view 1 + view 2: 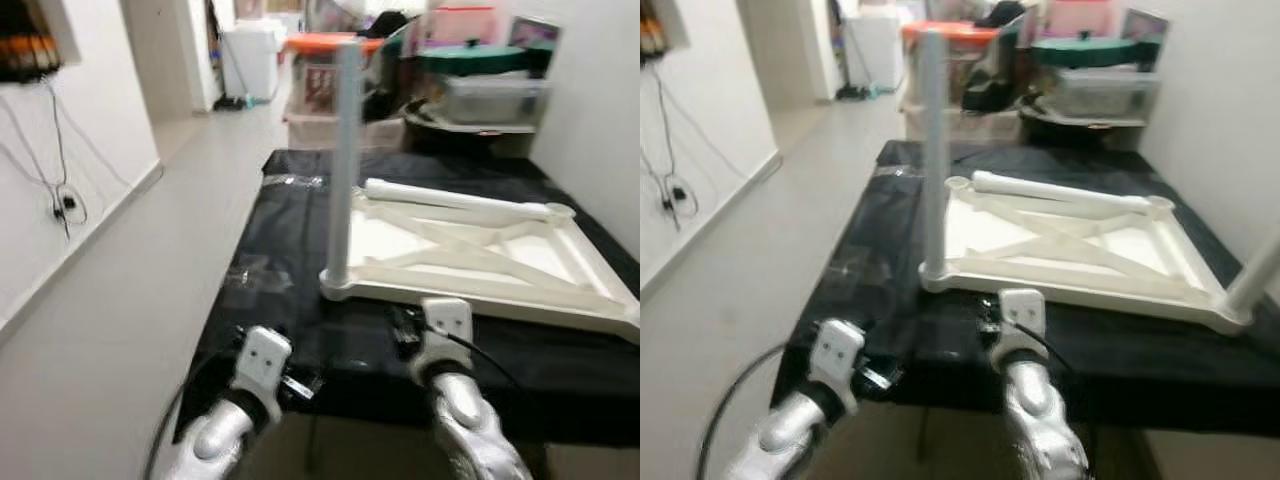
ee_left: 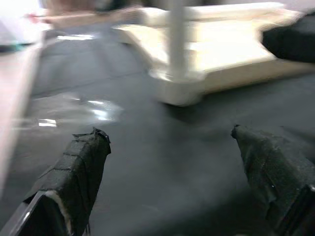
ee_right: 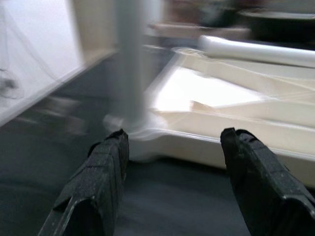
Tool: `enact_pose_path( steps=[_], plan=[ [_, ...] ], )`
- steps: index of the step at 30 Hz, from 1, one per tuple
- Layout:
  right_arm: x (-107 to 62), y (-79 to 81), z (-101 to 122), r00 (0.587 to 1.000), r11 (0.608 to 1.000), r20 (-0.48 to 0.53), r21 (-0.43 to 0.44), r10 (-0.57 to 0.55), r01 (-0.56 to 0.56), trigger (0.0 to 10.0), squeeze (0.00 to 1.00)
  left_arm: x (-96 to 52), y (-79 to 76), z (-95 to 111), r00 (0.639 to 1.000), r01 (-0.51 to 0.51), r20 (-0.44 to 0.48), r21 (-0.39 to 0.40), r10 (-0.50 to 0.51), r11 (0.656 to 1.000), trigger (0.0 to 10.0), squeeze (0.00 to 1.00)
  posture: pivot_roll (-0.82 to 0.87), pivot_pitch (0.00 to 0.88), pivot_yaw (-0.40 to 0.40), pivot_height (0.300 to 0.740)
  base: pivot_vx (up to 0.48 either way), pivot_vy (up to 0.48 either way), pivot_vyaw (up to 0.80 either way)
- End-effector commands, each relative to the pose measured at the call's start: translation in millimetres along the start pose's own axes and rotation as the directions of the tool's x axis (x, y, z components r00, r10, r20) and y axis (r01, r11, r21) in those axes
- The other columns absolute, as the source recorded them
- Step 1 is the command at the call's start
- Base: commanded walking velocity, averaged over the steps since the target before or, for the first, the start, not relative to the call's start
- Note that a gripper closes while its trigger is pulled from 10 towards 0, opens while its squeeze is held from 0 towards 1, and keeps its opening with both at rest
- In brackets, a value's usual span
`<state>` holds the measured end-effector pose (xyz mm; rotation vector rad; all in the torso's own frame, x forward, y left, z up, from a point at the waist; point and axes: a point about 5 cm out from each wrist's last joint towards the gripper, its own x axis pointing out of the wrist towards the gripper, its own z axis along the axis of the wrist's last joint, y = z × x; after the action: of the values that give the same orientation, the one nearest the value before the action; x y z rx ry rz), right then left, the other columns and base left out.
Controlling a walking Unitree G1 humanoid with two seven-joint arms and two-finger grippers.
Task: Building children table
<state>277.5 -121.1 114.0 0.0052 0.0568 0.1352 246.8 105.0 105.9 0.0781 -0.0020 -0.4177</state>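
Head views: a white top [image 1: 480, 255] lies upside down on black sheeting [image 1: 290, 250], one leg [image 1: 345, 160] upright at each near corner, a loose leg [image 1: 455, 200] across the far side; it looks light, stiff, smooth plastic.

Left wrist: left pincer [image 2: 170, 172] gapes.

Right wrist: right pincer [image 3: 172, 172] gapes near the rim; grip the rim or leg.

This looks like a lived-in home, in a room or wide hallway used partly for storage. A pale floor [image 1: 120, 300] runs left toward a corridor with white walls [image 1: 90, 110], where loose cables [image 1: 62, 200] hang beside a socket. At the far end, stacked plastic storage boxes [image 1: 320, 95] with an orange lid [image 1: 325, 42] stand near a cluttered shelf [image 1: 480, 100] holding bins and household odds.
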Motion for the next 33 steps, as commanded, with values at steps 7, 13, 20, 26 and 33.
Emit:
enact_pose_path(
  steps=[7,13,20,26,33],
  plan=[
    [0.0,-7.8,3.8,1.0,1.0,0.015,0.014,0.027,-0.027,10.0,0.0,2.5,-9.0,-0.9,0.999,0.033,-0.009,0.004,-0.032,0.999,10.0,0.0,0.17,0.0,-0.05,0.74,0.0,0.0,0.0],
    [-0.2,-8.8,5.3,0.994,0.994,0.022,0.018,0.105,-0.105,10.0,0.0,2.2,-9.6,-0.9,0.999,0.034,-0.011,-0.001,-0.034,0.999,10.0,0.0,0.17,0.0,-0.051,0.74,0.0,0.0,0.0],
    [11.0,-26.2,18.1,0.973,0.973,0.038,-0.035,0.228,-0.227,10.0,0.0,1.3,-10.7,-0.5,0.999,0.035,-0.012,-0.009,-0.035,0.999,10.0,0.0,0.17,0.0,-0.053,0.74,0.0,0.0,0.0],
    [21.4,-36.2,21.3,0.947,0.943,-0.026,-0.088,0.319,-0.32,10.0,0.0,0.5,-11.9,-0.2,0.999,0.036,-0.013,-0.013,-0.037,0.999,10.0,0.0,0.17,0.0,-0.062,0.74,0.0,0.0,0.0],
    [33.1,-56.0,7.5,0.888,0.867,-0.266,-0.238,0.375,-0.437,10.0,0.0,-1.0,-14.4,0.3,0.999,0.043,-0.013,-0.019,-0.043,0.999,10.0,0.0,0.17,0.0,-0.059,0.74,0.0,0.0,0.0]
  ],
)
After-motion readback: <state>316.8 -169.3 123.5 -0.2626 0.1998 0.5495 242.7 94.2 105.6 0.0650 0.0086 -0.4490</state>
